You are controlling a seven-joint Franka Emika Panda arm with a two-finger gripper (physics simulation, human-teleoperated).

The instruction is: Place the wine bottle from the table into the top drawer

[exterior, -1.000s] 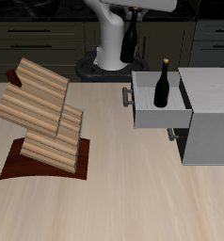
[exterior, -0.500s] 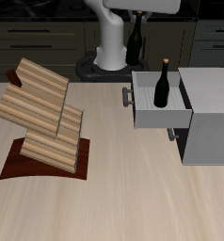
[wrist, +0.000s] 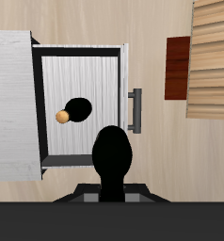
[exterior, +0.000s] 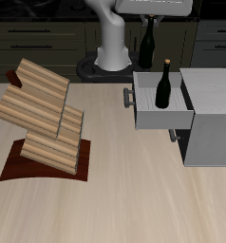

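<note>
The claw is clenched on a wine bottle, holding it up high above the far side of the surface. The top drawer is pulled open, with a look-alike bottle standing upright inside it. The wooden rack sits well apart.

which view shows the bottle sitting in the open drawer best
The exterior view: the wine bottle stands upright inside the top drawer, seen from the side, neck and cork clear. The wrist view looks straight down on it, showing only a dark round shape with the tan cork.
</note>
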